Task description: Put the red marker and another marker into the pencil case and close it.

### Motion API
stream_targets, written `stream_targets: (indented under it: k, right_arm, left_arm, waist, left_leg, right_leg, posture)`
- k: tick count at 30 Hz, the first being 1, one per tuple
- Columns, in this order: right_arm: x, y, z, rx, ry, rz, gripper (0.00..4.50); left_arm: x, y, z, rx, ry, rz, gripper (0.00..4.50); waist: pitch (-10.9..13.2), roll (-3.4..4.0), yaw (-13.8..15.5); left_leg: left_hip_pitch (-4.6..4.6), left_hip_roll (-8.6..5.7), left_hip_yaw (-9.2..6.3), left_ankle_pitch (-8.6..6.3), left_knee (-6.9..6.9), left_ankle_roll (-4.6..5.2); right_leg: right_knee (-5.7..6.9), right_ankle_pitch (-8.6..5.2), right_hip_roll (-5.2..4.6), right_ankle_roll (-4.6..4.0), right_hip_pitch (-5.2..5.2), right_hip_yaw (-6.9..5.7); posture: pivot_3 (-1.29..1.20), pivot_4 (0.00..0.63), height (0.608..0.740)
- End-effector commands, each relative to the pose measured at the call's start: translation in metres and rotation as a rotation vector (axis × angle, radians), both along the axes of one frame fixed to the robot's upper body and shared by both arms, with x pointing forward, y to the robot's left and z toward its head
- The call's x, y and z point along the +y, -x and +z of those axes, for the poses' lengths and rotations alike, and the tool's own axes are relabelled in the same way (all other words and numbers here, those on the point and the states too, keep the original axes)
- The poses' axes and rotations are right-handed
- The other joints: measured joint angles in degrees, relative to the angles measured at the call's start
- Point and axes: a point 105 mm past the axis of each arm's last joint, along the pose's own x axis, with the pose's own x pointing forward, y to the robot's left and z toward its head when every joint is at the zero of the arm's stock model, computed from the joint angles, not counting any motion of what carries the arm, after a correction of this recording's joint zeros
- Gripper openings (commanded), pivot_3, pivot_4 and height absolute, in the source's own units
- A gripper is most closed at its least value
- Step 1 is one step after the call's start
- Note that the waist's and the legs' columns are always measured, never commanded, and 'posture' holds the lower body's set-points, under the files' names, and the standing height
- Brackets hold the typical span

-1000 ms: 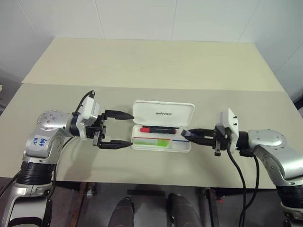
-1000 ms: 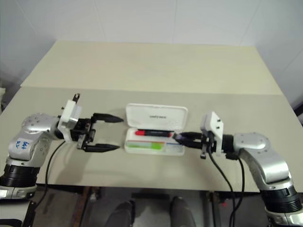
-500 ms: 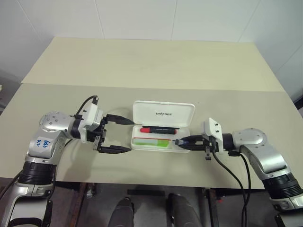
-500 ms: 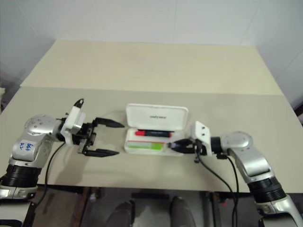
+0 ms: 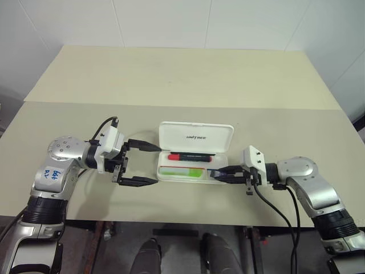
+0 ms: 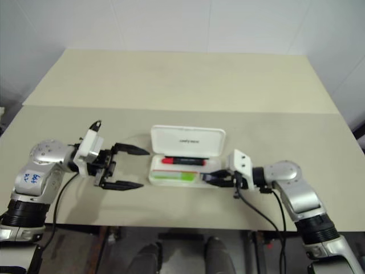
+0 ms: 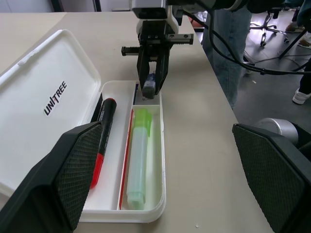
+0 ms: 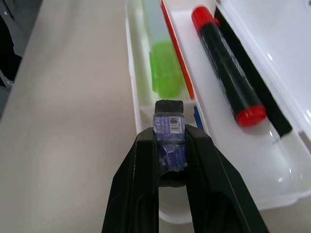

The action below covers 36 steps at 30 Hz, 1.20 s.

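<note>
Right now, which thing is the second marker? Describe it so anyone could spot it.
On the beige table, find the open white pencil case. In its front tray compartment lies the highlighter: chunky, pale mint with a lime cap, unlike the slim red marker behind it.

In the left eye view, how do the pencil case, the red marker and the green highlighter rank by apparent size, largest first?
1. pencil case, clearly largest.
2. and 3. red marker and green highlighter: alike in length; the highlighter looks thicker, so their order is unsure.

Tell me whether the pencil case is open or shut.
Open. The pencil case has its lid raised behind the tray, with the red marker and the green highlighter lying exposed inside.
</note>
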Motion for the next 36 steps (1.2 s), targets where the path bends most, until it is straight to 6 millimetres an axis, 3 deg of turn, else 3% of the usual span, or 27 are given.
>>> stream_targets:
  k: [1,3,4,8,13,22,29,33,36]
  right_arm:
    - [0.005,-0.001,0.005,-0.030,-0.009,0.027,0.39]
    - [0.006,-0.002,0.006,-0.039,-0.012,0.027,0.39]
    - [0.007,-0.004,0.007,-0.052,-0.011,0.025,1.10]
    - [0.011,-0.002,0.013,-0.048,-0.033,0.047,2.37]
    - [0.017,-0.005,0.035,-0.087,-0.104,0.045,4.19]
    - [0.018,0.016,0.079,-0.112,-0.216,0.046,4.19]
    - [-0.016,0.031,0.089,-0.157,-0.222,-0.090,4.19]
    - [-0.034,0.031,0.088,-0.184,-0.181,-0.143,4.22]
    - [-0.037,0.030,0.088,-0.195,-0.165,-0.151,4.22]
  left_arm:
    - [-0.002,0.003,0.008,-0.046,0.000,-0.018,4.50]
    - [-0.002,0.003,0.008,-0.047,0.002,-0.018,4.50]
    - [-0.003,0.003,0.008,-0.048,0.002,-0.017,4.50]
    - [-0.002,0.002,0.009,-0.049,0.003,-0.016,4.50]
    - [-0.003,0.001,0.009,-0.049,0.003,-0.015,4.50]
    - [0.001,0.001,0.010,-0.040,0.020,0.011,4.50]
    - [0.011,0.000,0.012,-0.029,0.063,0.078,4.50]
    - [0.017,-0.003,0.015,-0.031,0.099,0.102,3.57]
    - [0.019,-0.006,0.015,-0.042,0.101,0.110,2.55]
  waist:
    - [0.00,0.00,-0.02]
    - [0.00,0.00,-0.03]
    - [0.00,0.00,-0.05]
    - [0.00,0.00,-0.03]
    - [0.00,0.00,-0.04]
    - [0.00,0.00,0.14]
    - [0.00,-0.01,0.14]
    - [0.00,-0.01,-0.06]
    - [0.00,-0.01,-0.11]
  left_leg:
    - [0.00,0.00,0.00,0.00,0.00,0.00]
    - [0.01,0.00,0.00,0.00,0.00,0.00]
    - [0.01,0.00,0.00,0.00,0.00,0.00]
    - [0.00,0.00,-0.01,0.00,0.00,0.00]
    - [0.00,0.00,0.00,0.00,0.00,0.00]
    - [-0.01,0.00,-0.01,0.00,-0.01,0.00]
    - [-0.02,0.00,-0.01,-0.02,0.00,0.02]
    - [0.01,0.00,0.01,-0.02,0.01,0.02]
    - [0.04,0.01,0.01,-0.01,0.00,0.02]
  right_leg:
    - [0.01,0.00,0.00,0.00,0.00,0.00]
    - [0.02,0.00,0.00,0.00,0.00,0.00]
    - [0.02,0.00,0.00,0.00,0.00,0.00]
    - [0.02,0.00,0.01,0.00,0.00,0.00]
    - [0.03,0.00,0.00,0.00,0.00,0.00]
    - [0.03,0.00,0.00,0.00,-0.01,0.00]
    - [0.00,-0.01,-0.01,0.00,0.00,0.00]
    - [0.01,-0.01,-0.01,-0.01,0.00,0.00]
    - [0.02,-0.01,0.00,-0.03,0.00,0.00]
  posture:
    - [0.00,0.150,0.740]
    - [0.00,0.150,0.740]
    - [0.00,0.150,0.740]
    - [0.00,0.150,0.740]
    - [0.00,0.150,0.740]
    - [0.00,0.150,0.740]
    - [0.00,0.150,0.740]
    - [0.00,0.150,0.740]
    - [0.00,0.150,0.740]
